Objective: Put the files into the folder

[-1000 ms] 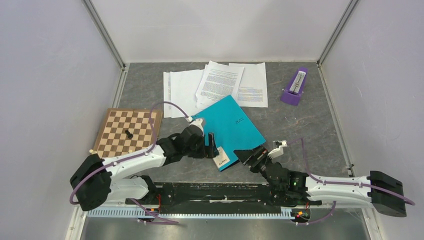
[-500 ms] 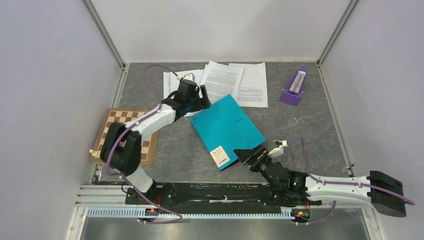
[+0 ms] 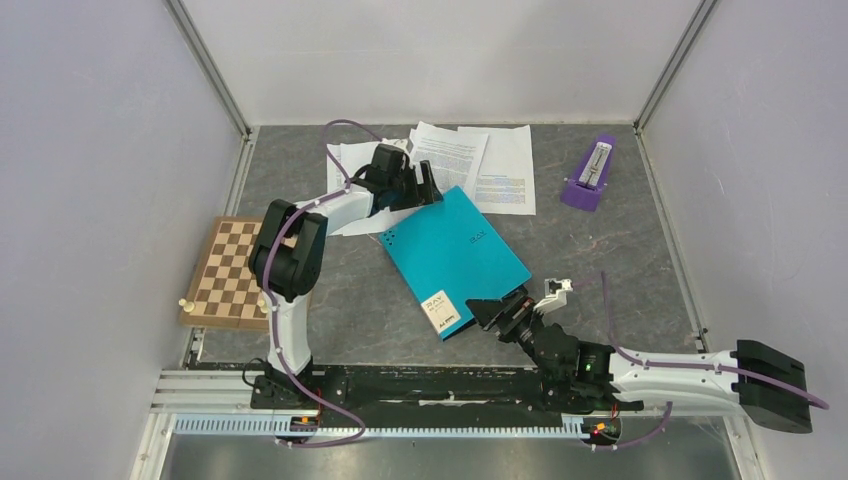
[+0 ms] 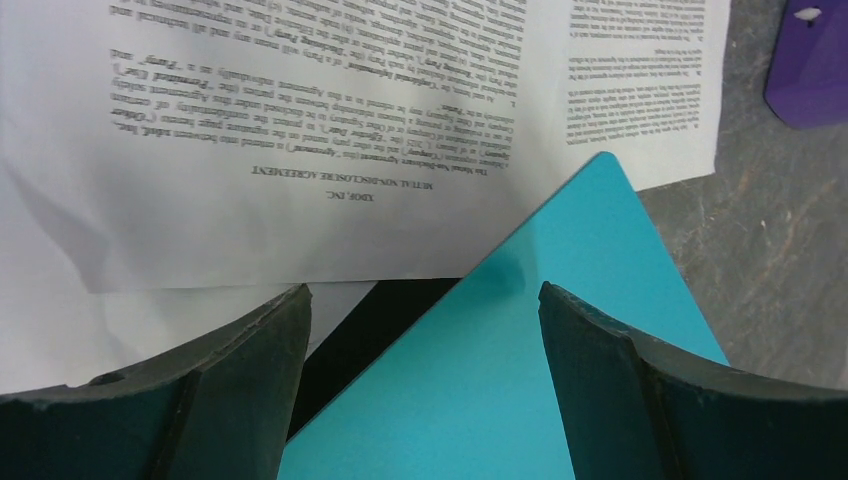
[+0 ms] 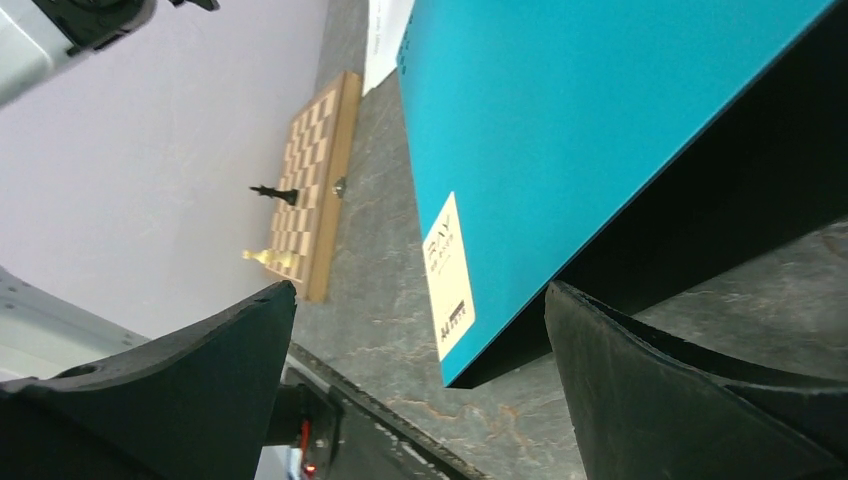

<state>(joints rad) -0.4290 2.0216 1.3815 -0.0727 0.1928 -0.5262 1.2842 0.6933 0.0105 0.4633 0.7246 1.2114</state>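
The teal folder [image 3: 455,250] lies closed and askew mid-table, its white label [image 3: 437,312] at the near corner. Several white printed files [image 3: 470,165] lie fanned behind it, partly under its far corner. My left gripper [image 3: 422,186] is open and empty above that far corner. In the left wrist view it [image 4: 422,295] spans the teal cover [image 4: 560,350], with a black strip [image 4: 370,320] and text sheets [image 4: 300,150] beyond. My right gripper [image 3: 488,309] is open and empty at the folder's near right edge. In the right wrist view it [image 5: 420,290] frames the cover [image 5: 580,120] and the black underside [image 5: 720,220].
A checkered wooden chessboard [image 3: 230,275] lies at the left, with a light pawn [image 3: 183,302] at its near corner and a black piece [image 5: 275,192] on it. A purple stand [image 3: 590,177] sits at the back right. Walls close in on three sides.
My left arm has swung from the folder's near left edge out to the back, and its gripper is now over the folder's far corner. The right arm has barely moved.
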